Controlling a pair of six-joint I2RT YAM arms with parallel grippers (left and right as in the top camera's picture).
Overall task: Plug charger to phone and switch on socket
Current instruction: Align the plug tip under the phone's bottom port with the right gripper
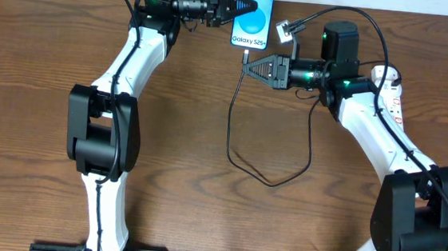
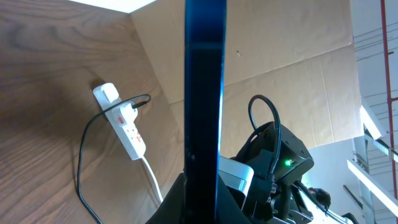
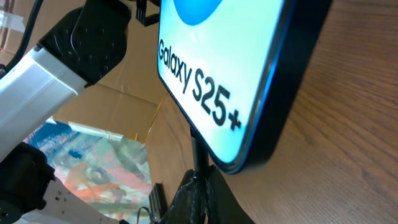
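The phone [image 1: 257, 33] has its lit blue screen and "Galaxy S25+" text facing up at the table's far edge. My left gripper [image 1: 235, 6] is shut on its side; in the left wrist view the phone [image 2: 205, 93] stands edge-on between the jaws [image 2: 202, 190]. My right gripper [image 1: 253, 66] is shut on the charger's black plug tip [image 3: 198, 152], which points at the phone's bottom edge [image 3: 236, 93]. I cannot tell whether it is seated. The black cable [image 1: 231, 126] loops across the table to the socket [image 1: 393, 89], a white strip with red switches [image 2: 124, 124].
Brown cardboard walls stand at the table's left and right sides. The cable's loop [image 1: 272, 180] lies mid-table between the two arms. The right arm [image 1: 368, 121] covers part of the power strip.
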